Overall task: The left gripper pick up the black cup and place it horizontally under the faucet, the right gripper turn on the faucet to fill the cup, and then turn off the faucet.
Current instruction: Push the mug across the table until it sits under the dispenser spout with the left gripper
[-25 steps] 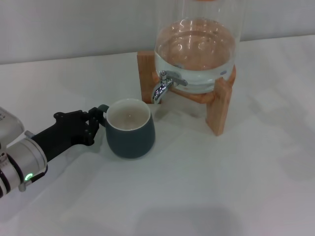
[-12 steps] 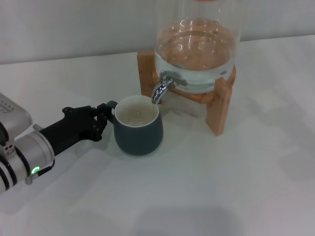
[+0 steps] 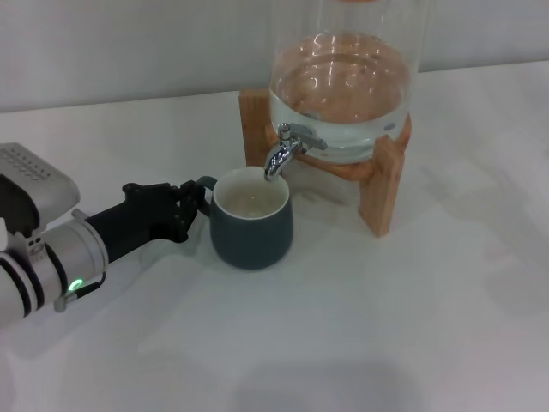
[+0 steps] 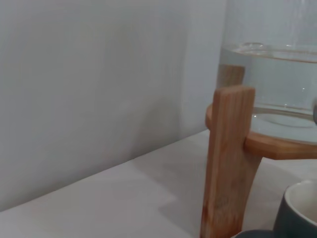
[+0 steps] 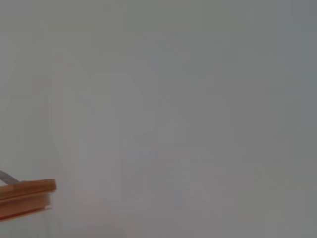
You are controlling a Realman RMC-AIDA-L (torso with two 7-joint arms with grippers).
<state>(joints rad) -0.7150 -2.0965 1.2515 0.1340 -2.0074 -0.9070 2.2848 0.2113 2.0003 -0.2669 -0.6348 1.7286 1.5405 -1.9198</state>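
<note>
Since approx. 1 s ago, cup + left gripper (image 3: 190,206) have slid toward the dispenser: the dark teal cup (image 3: 251,220) now stands upright on the tabletop (image 3: 412,318), its rim right under the faucet (image 3: 287,148) spout, vs. clearly short of it earlier. Gripper is pinching the cup's handle from the robot's left side, arm stretched low across the tabletop. In the left wrist view only a bit of cup rim (image 4: 302,208) shows, beside the wooden stand (image 4: 228,163) w/ the glass jar (image 4: 272,74) on it.

Key relation: spout opening sits above the cup's far rim edge, not its centre, so prob. a touch more travel toward the stand is needed before water runs. Right gripper isn't in view; its wrist cam shows mostly blank wall, so it seems parked well away from the faucet lever.
</note>
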